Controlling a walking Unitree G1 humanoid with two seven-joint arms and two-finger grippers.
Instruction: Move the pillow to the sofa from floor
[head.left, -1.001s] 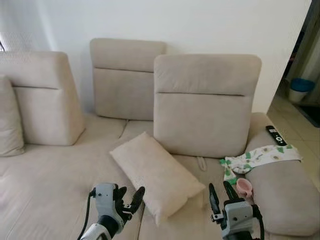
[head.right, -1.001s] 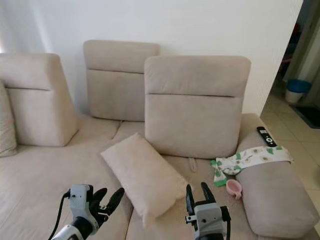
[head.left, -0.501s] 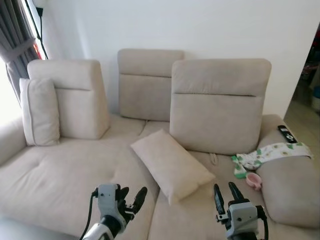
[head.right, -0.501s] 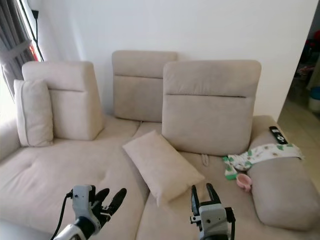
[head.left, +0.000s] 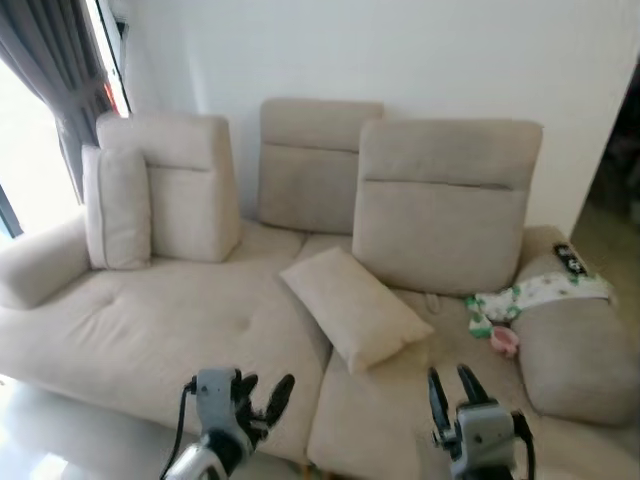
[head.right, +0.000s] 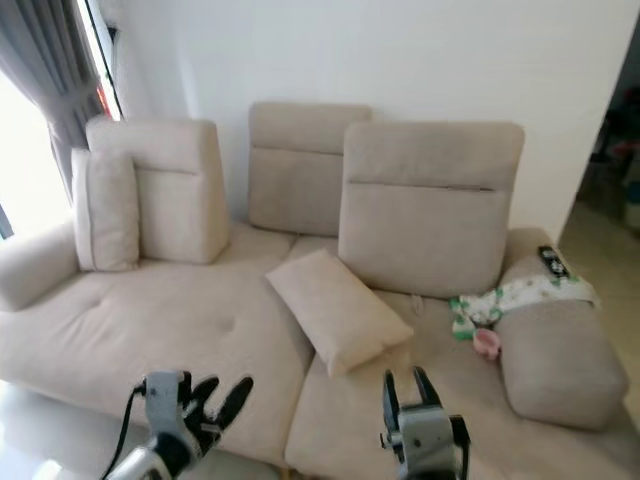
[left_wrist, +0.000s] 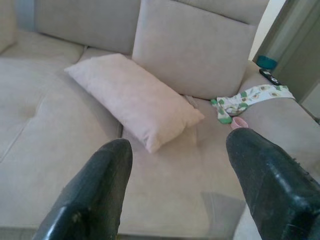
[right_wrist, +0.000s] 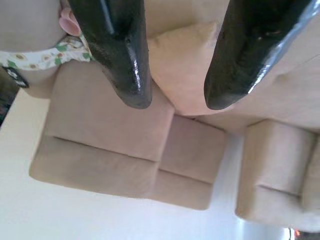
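A beige rectangular fabric pillow (head.left: 355, 308) lies on the beige cushioned sofa (head.left: 170, 330), ahead and between both empty, spread grippers: left gripper (head.left: 250, 400), right gripper (head.left: 452, 392). Its long axis runs diagonally; neither arm is clearly nearer.

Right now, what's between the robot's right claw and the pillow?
Nothing but bare sofa seat. In the left eye view, the open right gripper hovers short of the pillow.

You're looking at a sofa (head.left: 170, 330) in matt beige cloth, the pillow (head.left: 356, 308) in the same soft fabric. A printed cotton-like cloth (head.left: 530, 295) lies by it. Your right gripper's fingers (right_wrist: 122, 55) look glossy black plastic.
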